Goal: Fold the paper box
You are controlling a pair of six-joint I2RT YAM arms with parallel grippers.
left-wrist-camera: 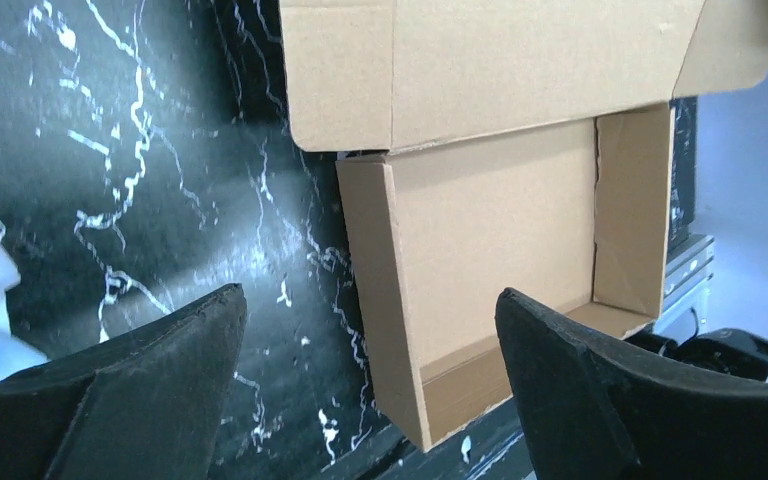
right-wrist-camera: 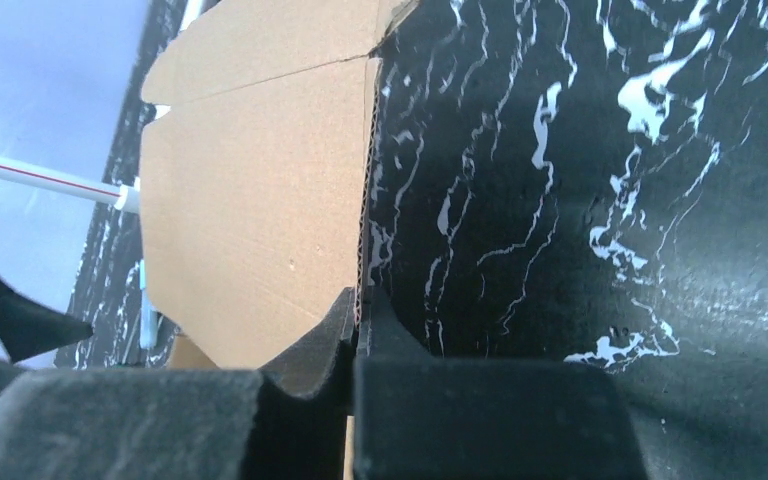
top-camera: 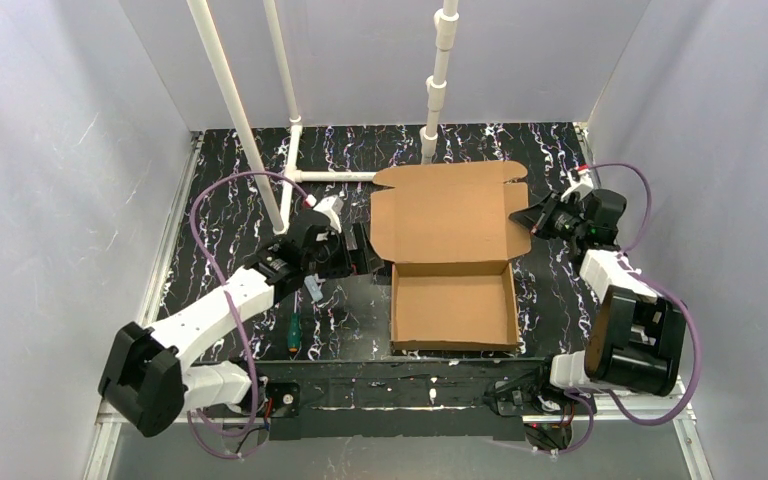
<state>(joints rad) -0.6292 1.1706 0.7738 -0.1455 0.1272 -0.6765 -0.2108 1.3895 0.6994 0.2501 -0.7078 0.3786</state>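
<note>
Box (top-camera: 453, 305) at middle of surface (top-camera: 560, 295), tray walls raised, lid (top-camera: 445, 225) open behind; closing and tucking left to do, seemingly. Right tool (top-camera: 522, 217) clamped on lid's right edge; left tool (top-camera: 365, 250) apart, empty, beside box.

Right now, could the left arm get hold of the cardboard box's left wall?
Probably yes. The left fingers are open and aimed at the paper box, its left wall right ahead with nothing between. The right fingers pinch the lid's right edge, well clear.
</note>
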